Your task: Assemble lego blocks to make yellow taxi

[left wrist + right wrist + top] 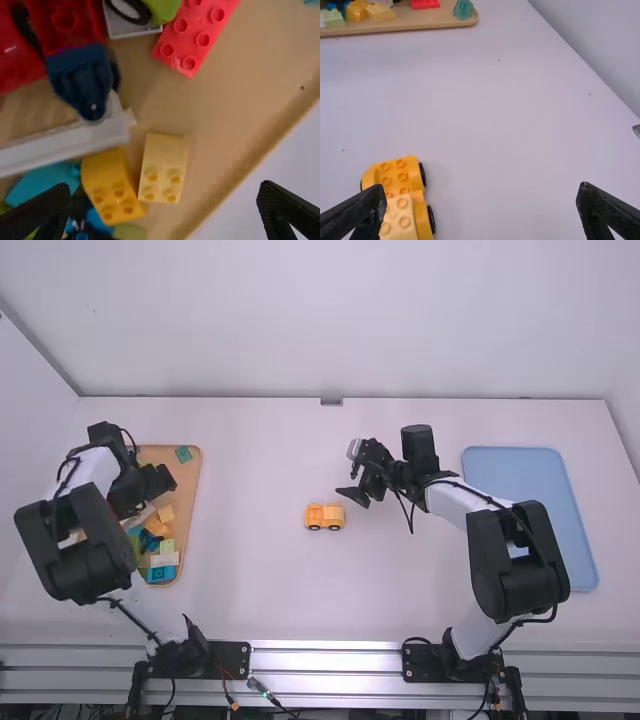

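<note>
White bench (270,590) | left wrist view: studded pale-yellow block (164,167) in tray (194,480) | orange-yellow car (324,517), black wheels, right of tray | left gripper (152,494), right gripper (352,480): fingers spread

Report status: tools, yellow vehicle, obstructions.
Left tool open above tray. Right tool open near vehicle. Vehicle ungripped, wheels down on table. White piece crowds orange-yellow block.

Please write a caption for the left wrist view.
Open left claw above the tray, where an orange-yellow block lies beside a pale yellow one.
</note>
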